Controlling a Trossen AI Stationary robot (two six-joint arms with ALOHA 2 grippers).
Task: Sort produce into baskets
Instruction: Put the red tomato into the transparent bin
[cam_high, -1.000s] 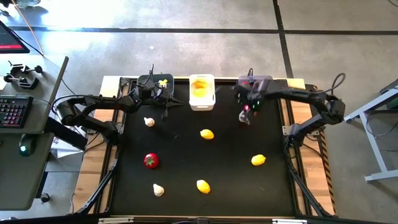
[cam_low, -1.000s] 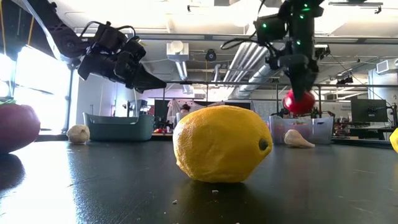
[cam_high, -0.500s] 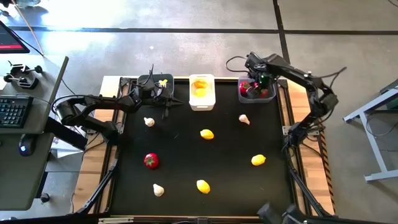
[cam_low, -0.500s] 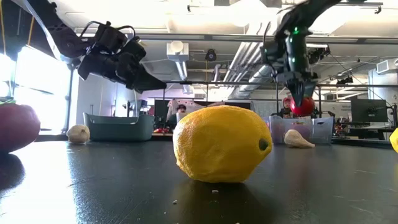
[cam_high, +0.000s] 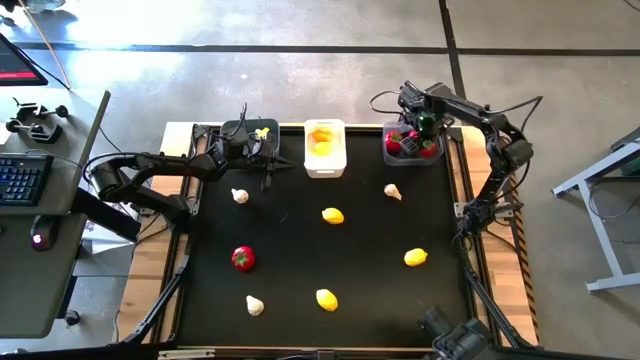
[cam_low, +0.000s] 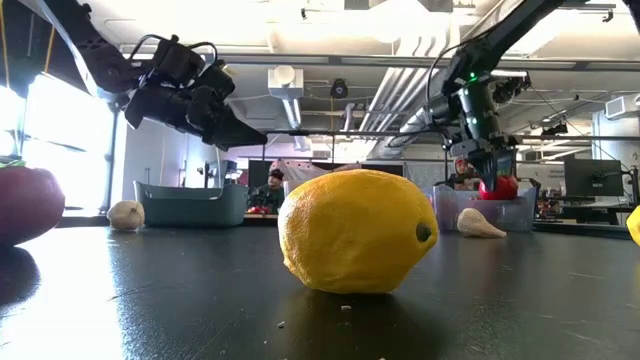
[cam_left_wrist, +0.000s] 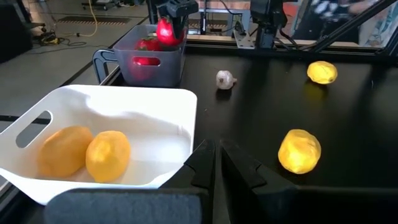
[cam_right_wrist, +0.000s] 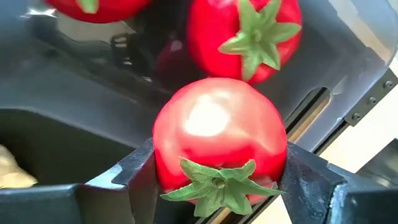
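Observation:
My right gripper (cam_high: 424, 133) is shut on a red tomato (cam_right_wrist: 217, 137) with a green top, low over the dark grey basket (cam_high: 392, 156) at the far right. Other red tomatoes (cam_right_wrist: 245, 34) lie in that basket. My left gripper (cam_left_wrist: 214, 163) is shut and empty, hovering beside the white basket (cam_high: 325, 168), which holds two lemons (cam_left_wrist: 87, 152). A second dark basket (cam_high: 236, 128) stands at the far left. On the black mat lie a tomato (cam_high: 242, 258), three lemons (cam_high: 333, 215) (cam_high: 416, 258) (cam_high: 326, 298) and three garlic pieces (cam_high: 240, 196) (cam_high: 393, 192) (cam_high: 255, 305). My right gripper pinches the tomato's round sides (cam_right_wrist: 165, 155) between its two fingers (cam_right_wrist: 134, 171), one on each side. The fingers come from above, pointing down into the basket. The tomato's green top (cam_right_wrist: 217, 183) faces the wrist. In the low view the tomato (cam_low: 498, 187) sits at the basket's rim height; whether it rests on the others I cannot tell.
The mat's far edge carries the three baskets in a row. A wooden frame (cam_high: 470, 190) borders the mat. A lemon (cam_low: 355, 230) fills the low view's foreground. A desk with a keyboard (cam_high: 20, 180) stands to the left of the table.
My right gripper has carried the tomato from above the mat toward the table's far edge and down into the far-right dark basket, still shut on it. The garlic that lay below it stays in place.

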